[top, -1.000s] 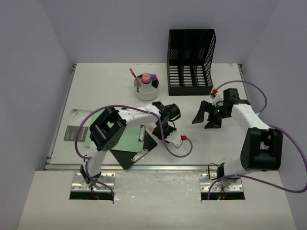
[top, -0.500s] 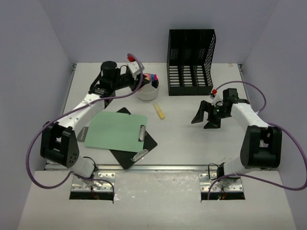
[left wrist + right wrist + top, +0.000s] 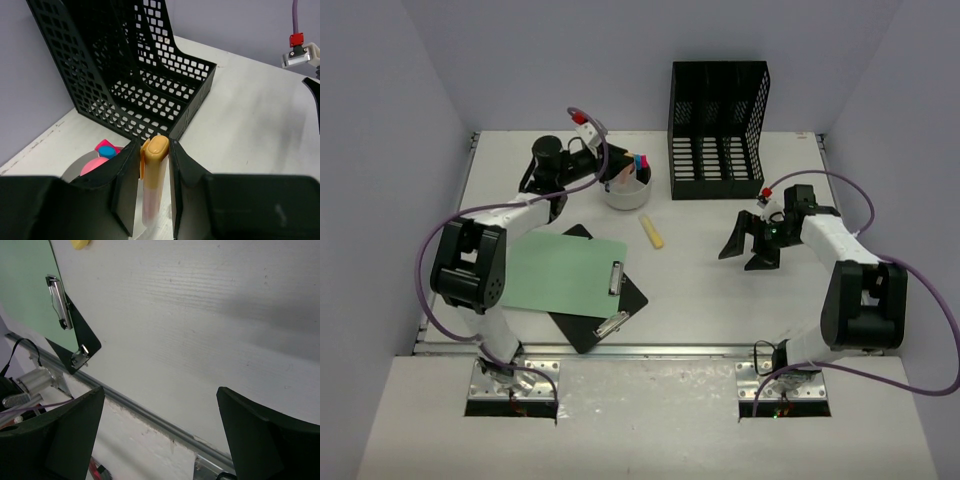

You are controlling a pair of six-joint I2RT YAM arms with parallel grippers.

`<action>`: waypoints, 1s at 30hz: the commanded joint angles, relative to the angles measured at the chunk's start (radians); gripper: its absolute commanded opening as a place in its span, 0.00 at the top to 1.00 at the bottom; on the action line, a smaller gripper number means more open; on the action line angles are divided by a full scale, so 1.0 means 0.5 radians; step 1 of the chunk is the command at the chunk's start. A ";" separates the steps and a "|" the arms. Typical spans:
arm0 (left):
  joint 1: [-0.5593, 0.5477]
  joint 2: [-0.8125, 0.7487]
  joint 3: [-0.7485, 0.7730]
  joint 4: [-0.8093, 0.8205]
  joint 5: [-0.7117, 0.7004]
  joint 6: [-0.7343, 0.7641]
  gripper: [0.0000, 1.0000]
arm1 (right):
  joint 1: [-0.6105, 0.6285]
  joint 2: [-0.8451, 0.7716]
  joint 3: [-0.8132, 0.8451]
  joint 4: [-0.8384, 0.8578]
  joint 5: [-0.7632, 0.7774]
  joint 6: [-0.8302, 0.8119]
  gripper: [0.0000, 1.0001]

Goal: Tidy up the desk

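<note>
White bench [image 3: 720, 290] is spreading beneath both arms overhead, the left end effector [image 3: 610, 171] hanging above the cup [image 3: 624, 197]. Left wrist: it is clenching an orange-capped marker [image 3: 154, 175], which is needing a plumb lowering before release. Right wrist: the right end effector [image 3: 160, 390] is gaping, empty.

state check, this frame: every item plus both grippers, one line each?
left gripper: fingers shut on orange-capped marker, near the white cup
right gripper: fingers open, empty, above the desk
white cup: upright, pens inside
file rack: upright, nothing seen inside
green clipboard: flat, overlapping the black clipboard
black clipboard: flat, partly covered
yellow highlighter: loose, lying on the desk
</note>
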 commanded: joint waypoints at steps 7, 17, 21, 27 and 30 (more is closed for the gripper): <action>0.011 0.138 0.073 0.292 0.132 0.058 1.00 | -0.008 0.031 0.090 0.010 -0.020 0.002 0.07; 0.014 0.242 0.101 0.344 0.101 0.147 1.00 | -0.008 0.040 0.084 0.010 -0.026 -0.001 0.07; 0.017 0.267 0.085 0.347 0.074 0.187 0.97 | -0.011 0.040 0.090 0.007 -0.029 -0.001 0.07; 0.017 0.304 0.095 0.359 0.031 0.163 0.85 | -0.008 0.046 0.096 -0.002 -0.026 -0.001 0.07; 0.017 0.304 0.101 0.347 0.031 0.154 0.71 | -0.011 0.046 0.099 -0.008 -0.023 -0.007 0.07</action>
